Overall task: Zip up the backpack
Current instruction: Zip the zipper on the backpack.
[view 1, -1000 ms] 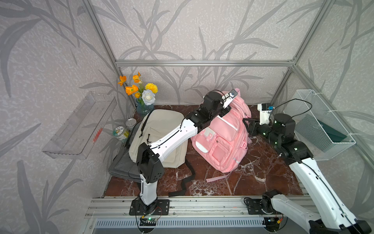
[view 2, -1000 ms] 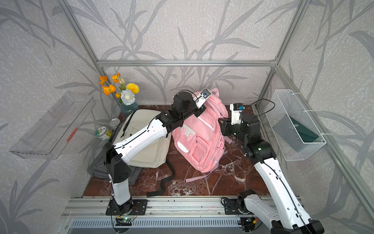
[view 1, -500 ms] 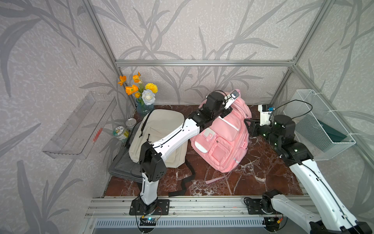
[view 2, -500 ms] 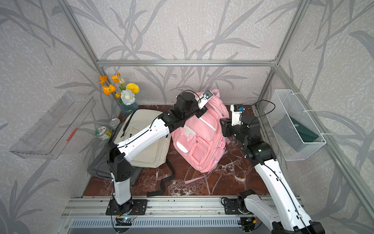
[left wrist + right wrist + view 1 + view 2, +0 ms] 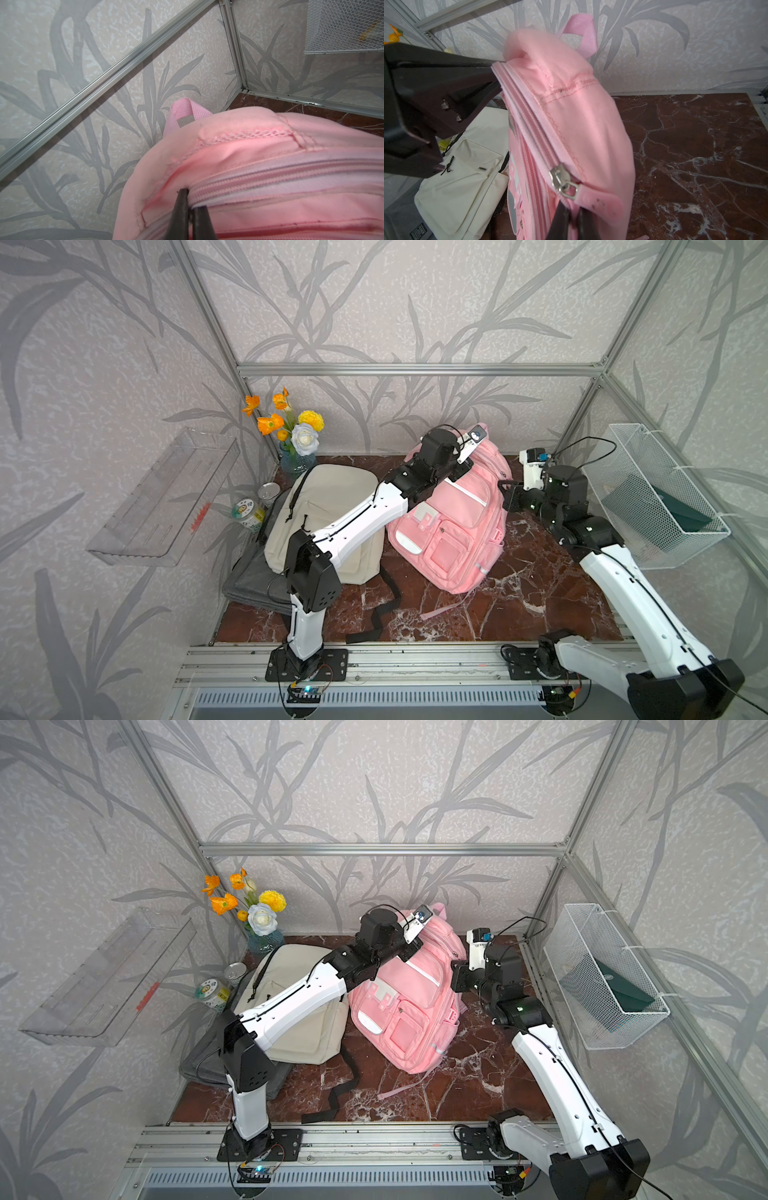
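Arms (image 5: 357,514) outstretched, left end effector (image 5: 190,204) clamped on pink backpack (image 5: 453,531) top, right end effector (image 5: 573,218) pinching zipper pull (image 5: 593,202)

Backpack (image 5: 453,531): we find it pink, front up, top end raised.
Slider (image 5: 561,181): we note silver, at side edge, pink pull tab (image 5: 591,200).

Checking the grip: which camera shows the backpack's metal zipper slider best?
The right wrist view: the zipper slider sits close and sharp, its pink tab running into the right gripper. The left wrist view shows only zipper track on the pink backpack, no slider. In both top views it is too small to make out.
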{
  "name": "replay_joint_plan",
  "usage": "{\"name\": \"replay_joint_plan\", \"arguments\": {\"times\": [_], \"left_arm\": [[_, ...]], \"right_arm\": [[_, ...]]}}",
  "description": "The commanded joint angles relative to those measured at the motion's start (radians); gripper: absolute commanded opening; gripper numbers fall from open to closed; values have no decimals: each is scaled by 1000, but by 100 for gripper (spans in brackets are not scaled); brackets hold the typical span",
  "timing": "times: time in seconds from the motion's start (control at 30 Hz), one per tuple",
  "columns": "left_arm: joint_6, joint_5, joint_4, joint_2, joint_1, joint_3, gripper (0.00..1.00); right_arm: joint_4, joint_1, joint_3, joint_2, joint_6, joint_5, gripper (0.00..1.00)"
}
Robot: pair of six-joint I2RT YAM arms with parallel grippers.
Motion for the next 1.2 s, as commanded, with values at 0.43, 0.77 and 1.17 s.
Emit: {"name": "replay_joint_plan", "arguments": {"times": [0.43,0.77,1.17], "left_arm": [[-38,-36,-77,71,-3,226,0],[-76,141,155,-146,-23,-78,0],[4,107,123,-147,-14,-91,0]], "right_arm": [[131,4,-52,-66,145,-355,2],[-2,-15,-38,-117,55,-167,40],[-205,-16,15,-234,-111,-75,42]]}}
